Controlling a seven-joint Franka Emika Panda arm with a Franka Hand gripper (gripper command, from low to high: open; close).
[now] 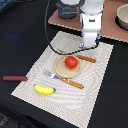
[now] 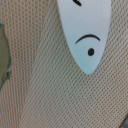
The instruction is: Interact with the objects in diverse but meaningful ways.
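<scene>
On the near part of the beige woven placemat (image 1: 65, 80) lies the yellow banana (image 1: 44, 90), flat, close to the mat's front edge. Off the mat, toward the exterior view's left, a brown-handled utensil (image 1: 15, 78) rests on the dark tabletop (image 1: 20, 35), well apart from the banana. Further in, a fork with an orange handle (image 1: 64, 80) lies slantwise, its tines just beside a round wooden board (image 1: 68, 67). The red tomato (image 1: 71, 62) sits on that board, about at its middle. Just beyond the board, an orange stick-like piece (image 1: 86, 58), perhaps another handle, lies on the mat. Behind it the white arm (image 1: 91, 22) stands low over the far end of the mat; its pincer (image 1: 89, 44) is hidden by the wrist, so I cannot tell whether it is open or closed. The wrist view shows the white fish-shaped piece (image 2: 86, 30), with a black eye and a curved line, lying flat on the mat weave. At the far corner on the exterior view's right, a pale bowl (image 1: 122, 17) stands on a brown board (image 1: 107, 27).
</scene>
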